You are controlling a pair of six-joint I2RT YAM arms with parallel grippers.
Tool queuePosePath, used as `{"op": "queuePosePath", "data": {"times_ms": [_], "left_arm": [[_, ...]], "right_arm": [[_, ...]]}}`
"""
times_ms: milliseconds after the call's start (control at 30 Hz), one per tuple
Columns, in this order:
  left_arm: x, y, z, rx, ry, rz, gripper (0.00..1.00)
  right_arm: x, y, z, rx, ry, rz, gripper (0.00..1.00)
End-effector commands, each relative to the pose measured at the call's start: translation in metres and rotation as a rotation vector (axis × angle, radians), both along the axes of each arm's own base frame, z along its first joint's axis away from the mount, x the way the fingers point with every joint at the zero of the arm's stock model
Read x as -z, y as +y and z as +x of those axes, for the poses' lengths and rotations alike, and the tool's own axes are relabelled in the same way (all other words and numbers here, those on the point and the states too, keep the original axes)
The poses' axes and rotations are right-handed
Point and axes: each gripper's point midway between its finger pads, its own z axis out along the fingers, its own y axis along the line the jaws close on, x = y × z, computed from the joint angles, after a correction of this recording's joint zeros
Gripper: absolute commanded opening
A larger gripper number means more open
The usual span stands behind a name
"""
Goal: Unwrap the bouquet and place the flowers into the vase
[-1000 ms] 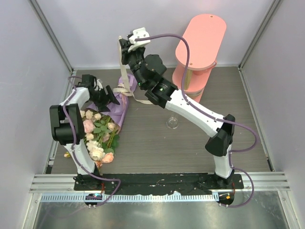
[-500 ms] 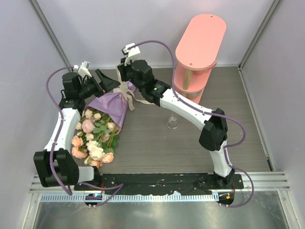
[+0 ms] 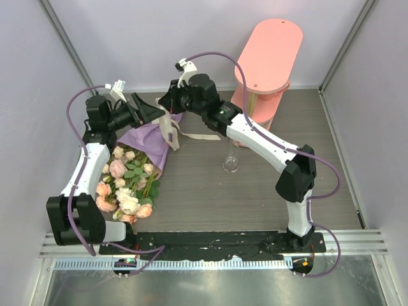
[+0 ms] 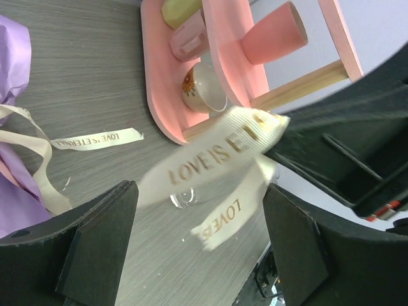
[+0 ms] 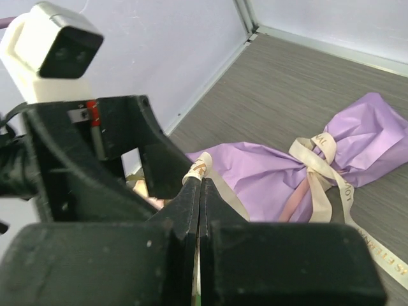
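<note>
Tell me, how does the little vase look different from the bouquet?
The vase is clear glass; the bouquet is pink, peach and cream roses in purple paper. The vase stands upright; the bouquet lies on its side. The vase is much smaller than the bouquet. Both rest on the grey table.

The left arm folds at a low elbow and reaches forward, wrist turned so the left gripper (image 3: 148,111) points sideways at the other claw. Its jaws are spread wide, the broad black fingers (image 4: 102,245) well apart. The right arm stretches long and diagonal, bent at the elbow, bringing the right gripper (image 3: 164,105) just beyond the left claw's open tips, its jaws pressed flat together and pinching a cream ribbon (image 4: 217,156) at their ends.
</note>
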Motion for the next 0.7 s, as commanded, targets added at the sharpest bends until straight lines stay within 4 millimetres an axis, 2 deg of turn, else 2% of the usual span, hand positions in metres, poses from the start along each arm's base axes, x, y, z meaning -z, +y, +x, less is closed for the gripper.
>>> {"op": "queuePosePath", "data": {"times_ms": [0,33,100,133,200,233,300,333,367,400,433,500,533,600,633,667], "left_arm": [[-0.007,0.0,0.013,0.02,-0.023,0.044,0.82],[-0.008,0.0,0.015,0.023,-0.02,0.045,0.81],[-0.003,-0.002,0.016,0.045,0.003,0.035,0.72],[-0.004,-0.004,0.016,0.053,0.0,0.033,0.61],[-0.001,-0.006,0.017,0.066,0.011,0.028,0.49],[0.0,-0.007,0.019,0.074,0.019,0.023,0.38],[0.002,-0.008,0.022,0.079,0.027,0.022,0.25],[0.004,-0.007,0.023,0.069,0.042,0.03,0.06],[0.007,-0.003,0.024,0.054,0.038,0.064,0.0],[0.017,0.01,0.035,-0.047,0.064,0.119,0.0],[0.028,0.02,0.033,-0.108,0.145,0.163,0.0],[0.045,0.05,0.04,-0.278,0.239,0.273,0.0],[0.068,0.071,0.033,-0.378,0.352,0.341,0.0],[0.082,0.089,0.027,-0.435,0.424,0.346,0.0],[0.097,0.095,0.021,-0.452,0.463,0.342,0.0],[0.097,0.104,0.017,-0.483,0.458,0.334,0.0]], "right_arm": [[-0.052,-0.009,-0.028,-0.088,-0.001,0.116,0.01],[-0.052,-0.009,-0.028,-0.092,0.0,0.124,0.01],[-0.052,-0.004,-0.031,-0.117,0.018,0.144,0.01],[-0.05,-0.001,-0.031,-0.124,0.025,0.148,0.01],[-0.05,0.003,-0.03,-0.137,0.033,0.157,0.01],[-0.048,0.004,-0.029,-0.138,0.038,0.157,0.01],[-0.043,0.006,-0.025,-0.137,0.048,0.146,0.01],[-0.042,0.007,-0.023,-0.134,0.049,0.141,0.05],[-0.036,0.005,-0.016,-0.124,0.049,0.126,0.12],[-0.034,0.001,-0.01,-0.095,0.043,0.111,0.21],[-0.028,-0.005,-0.003,-0.067,0.027,0.067,0.41],[-0.011,-0.026,0.02,0.063,0.012,-0.015,0.62],[-0.003,-0.035,0.03,0.105,-0.027,-0.08,0.77],[0.02,-0.047,0.046,0.18,-0.039,-0.182,0.83],[0.029,-0.055,0.055,0.218,-0.058,-0.236,0.85],[0.038,-0.057,0.058,0.225,-0.058,-0.266,0.85]]}}
